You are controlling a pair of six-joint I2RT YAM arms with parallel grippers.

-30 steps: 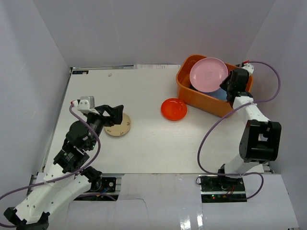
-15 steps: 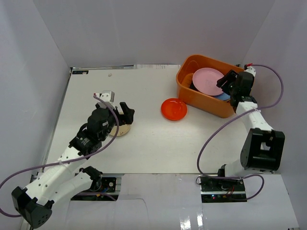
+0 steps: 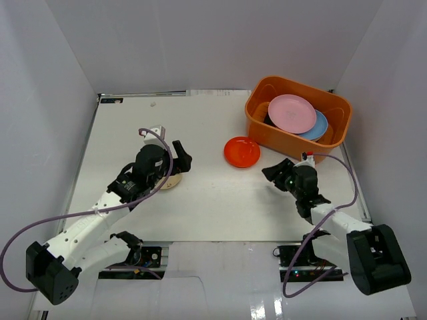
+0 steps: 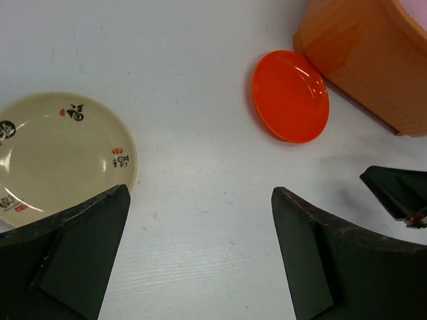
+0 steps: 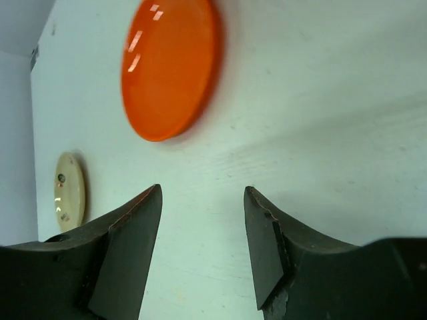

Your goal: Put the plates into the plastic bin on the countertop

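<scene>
Top view: plastic bin (image 3: 291, 150) at the far right of the counter (image 3: 213, 200); inside the bin, pink plate (image 3: 291, 112) lying partly over blue plate (image 3: 321, 128). Red plate (image 3: 242, 151) flat on the counter, just beside the bin's left near wall. Beige patterned plate (image 3: 171, 181) well left of the bin, partly hidden under the left arm. Left jaws above that plate, well apart from the bin; right jaws low over the counter, on the bin's near side and outside it. Left wrist view: left jaws spread wide, nothing between them; beige patterned plate (image 4: 60, 157) by the left fingertip, red plate (image 4: 291, 97) beside the bin's wall (image 4: 373, 60). Right wrist view: right jaws released and empty; red plate (image 5: 170, 67) ahead, beige patterned plate (image 5: 70, 190) further off, bin out of frame.
</scene>
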